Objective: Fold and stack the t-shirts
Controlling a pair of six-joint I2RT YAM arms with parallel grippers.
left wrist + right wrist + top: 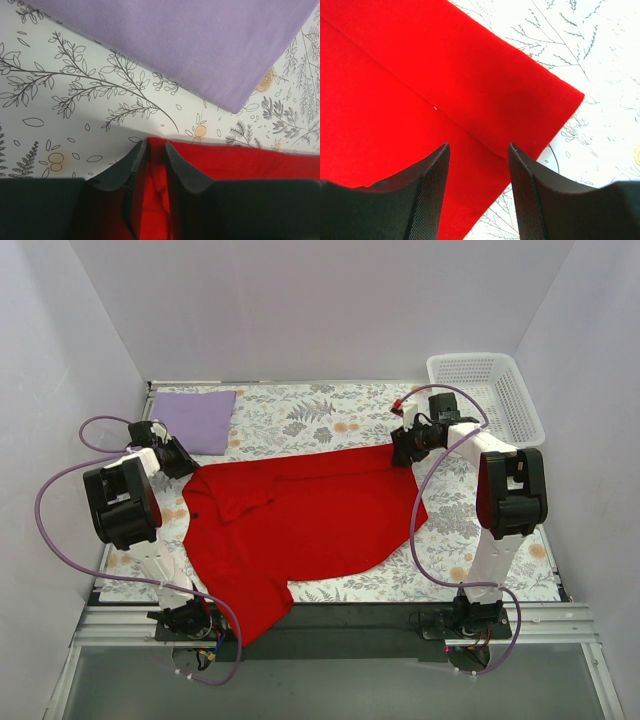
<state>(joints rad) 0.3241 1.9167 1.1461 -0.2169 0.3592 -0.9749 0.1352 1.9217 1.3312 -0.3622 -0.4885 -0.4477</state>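
Observation:
The red t-shirt [300,520] lies spread across the middle of the floral table, one part hanging over the near edge. The lavender t-shirt [193,418] lies as a flat folded rectangle at the back left. My left gripper [185,466] is at the red shirt's far left corner. In the left wrist view its jaws [155,145] are pinched on a raised ridge of red cloth [250,162], with the lavender shirt [200,45] just beyond. My right gripper [405,450] hovers over the shirt's far right corner. Its jaws [478,146] stand open above the red hem [420,75].
A white lattice basket [487,395] stands at the back right corner, behind the right arm. The floral tablecloth [300,412] shows bare between the lavender shirt and the basket. White walls close in the table on three sides.

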